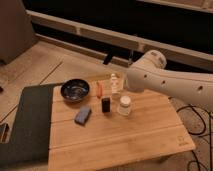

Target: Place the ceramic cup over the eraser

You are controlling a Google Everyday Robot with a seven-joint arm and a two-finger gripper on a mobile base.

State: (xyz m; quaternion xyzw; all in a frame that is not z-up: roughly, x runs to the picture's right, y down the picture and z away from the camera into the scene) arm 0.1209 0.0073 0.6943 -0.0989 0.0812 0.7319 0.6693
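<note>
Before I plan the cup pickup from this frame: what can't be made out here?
Camera view, the only one:
- Gripper: out of view, hidden behind the end of the arm.
- Cup: blurred, so which end faces up is unclear.
- Arm: cut off by the right edge, so the base is out of view.
- Dark mat: cut off at the lower left edge.

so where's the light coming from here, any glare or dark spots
Camera view: warm light falls on the wooden table, a soft glint shows inside the dark bowl, the white arm is brightest, everything beyond the table is dim; the gripper is out of view.
</note>
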